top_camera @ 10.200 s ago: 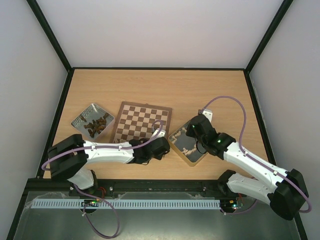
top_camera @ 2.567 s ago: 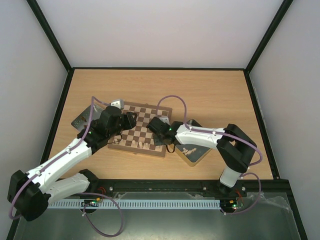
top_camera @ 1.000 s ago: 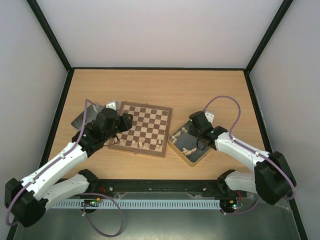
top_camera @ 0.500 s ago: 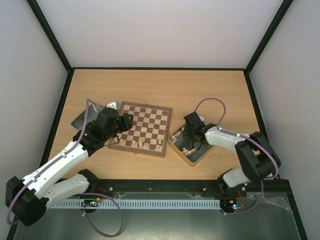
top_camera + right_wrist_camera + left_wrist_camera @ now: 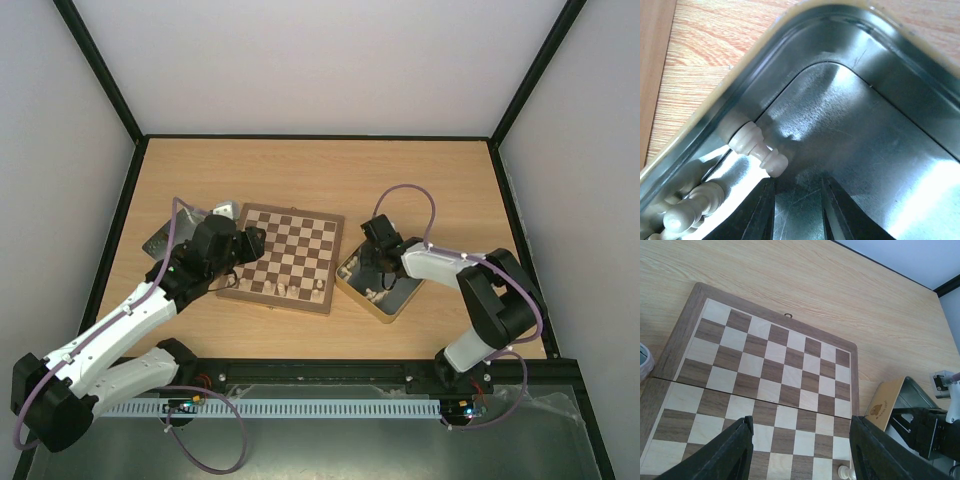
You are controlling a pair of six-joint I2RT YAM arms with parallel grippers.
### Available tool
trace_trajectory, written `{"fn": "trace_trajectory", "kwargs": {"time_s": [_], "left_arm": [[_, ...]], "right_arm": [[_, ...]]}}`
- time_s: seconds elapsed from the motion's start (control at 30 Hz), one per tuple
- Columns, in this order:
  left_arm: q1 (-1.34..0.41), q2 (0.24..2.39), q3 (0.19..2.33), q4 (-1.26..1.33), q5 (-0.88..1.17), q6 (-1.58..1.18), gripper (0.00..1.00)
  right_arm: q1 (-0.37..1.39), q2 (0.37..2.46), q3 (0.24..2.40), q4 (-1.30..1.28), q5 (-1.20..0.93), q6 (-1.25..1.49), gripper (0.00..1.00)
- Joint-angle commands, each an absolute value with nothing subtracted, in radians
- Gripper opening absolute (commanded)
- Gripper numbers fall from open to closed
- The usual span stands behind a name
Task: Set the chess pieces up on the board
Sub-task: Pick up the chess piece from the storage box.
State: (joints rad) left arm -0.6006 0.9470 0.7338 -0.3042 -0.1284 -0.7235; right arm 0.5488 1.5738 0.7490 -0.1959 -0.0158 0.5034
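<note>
The board point(image 5: 290, 250) lies at mid-table, with a few pale chess pieces point(image 5: 285, 289) standing along its near row. My left gripper point(image 5: 248, 243) hovers over the board's left edge. In its wrist view it is open point(image 5: 801, 421) above bare squares of the board point(image 5: 770, 370), and one pale piece point(image 5: 844, 472) shows at the bottom edge. My right gripper point(image 5: 377, 268) reaches down into the gold tin point(image 5: 360, 300). Its jaws point(image 5: 797, 192) stand narrowly apart over bare tin floor, just beside a pale pawn point(image 5: 757, 145) lying against the tin wall point(image 5: 740, 105).
More pale pieces point(image 5: 690, 207) lie heaped in the tin's corner. A grey metal tray point(image 5: 163, 240) sits left of the board, mostly under my left arm. The gold tin point(image 5: 887, 402) and my right arm point(image 5: 932, 430) show right of the board in the left wrist view.
My right arm folded in and its gripper moved to the tin's far-left corner, with the jaws drawn closer together. The left arm has stayed still.
</note>
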Motion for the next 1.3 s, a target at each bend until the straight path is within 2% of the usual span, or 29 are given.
{"fn": "trace_trajectory", "kwargs": {"time_s": [0.0,0.37,0.5,0.9,1.27], "left_arm": [[-0.593,0.952,0.742,-0.286,-0.127,-0.706,0.56],[-0.589,0.957,0.740,-0.279,-0.120,-0.699,0.56],[-0.587,0.957,0.738,-0.281,-0.120,-0.696,0.56],[-0.582,0.946,0.732,-0.284,-0.118,-0.697,0.56],[-0.581,0.946,0.729,-0.280,-0.113,-0.699,0.56]], "right_arm": [[0.543,1.597,0.786,-0.180,0.033,0.423,0.26],[0.543,1.640,0.864,-0.178,0.038,0.327,0.34],[0.543,1.666,0.876,-0.174,0.014,0.314,0.33],[0.544,1.690,0.844,-0.152,-0.017,0.313,0.12],[0.543,1.558,0.771,-0.170,-0.010,0.422,0.04]]}}
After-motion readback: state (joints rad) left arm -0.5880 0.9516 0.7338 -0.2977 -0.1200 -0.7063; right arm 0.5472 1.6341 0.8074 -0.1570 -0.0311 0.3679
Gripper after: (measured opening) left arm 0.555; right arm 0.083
